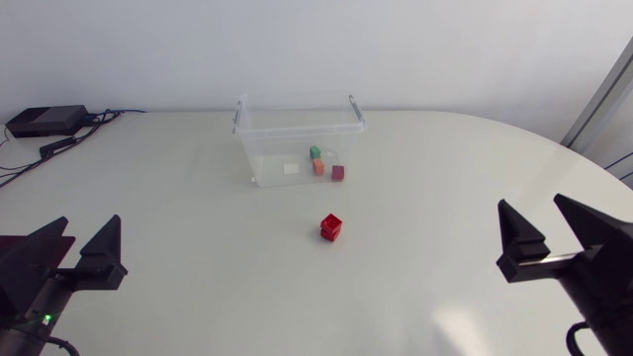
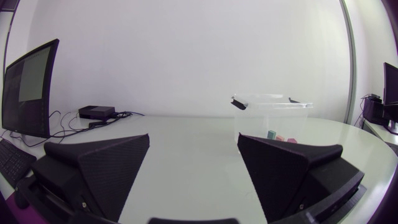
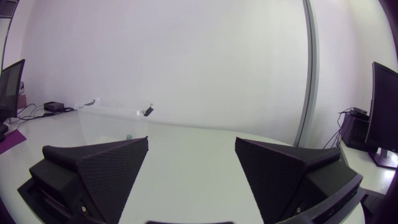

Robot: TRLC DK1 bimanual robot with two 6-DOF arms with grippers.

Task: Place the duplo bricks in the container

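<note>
— so, where do the bricks sit?
— three lie inside the clear container (image 1: 259, 148): a green brick (image 1: 316, 152), an orange brick (image 1: 318, 167) just beside it, and a dark red brick (image 1: 338, 173) near the wall that faces the arms. a bright red brick (image 1: 331, 227) stands alone on the white table (image 1: 198, 208), in front of the container and apart from it.
— and the arms?
— the left gripper (image 1: 91, 225) is raised above the table at its own side, fingers spread wide and empty. the right gripper (image 1: 531, 208) is the same on the other side, wide and empty. both are well apart from the bright red brick.
— anything else?
— a black box (image 1: 45, 121) with cables sits at the table's far left corner.
</note>
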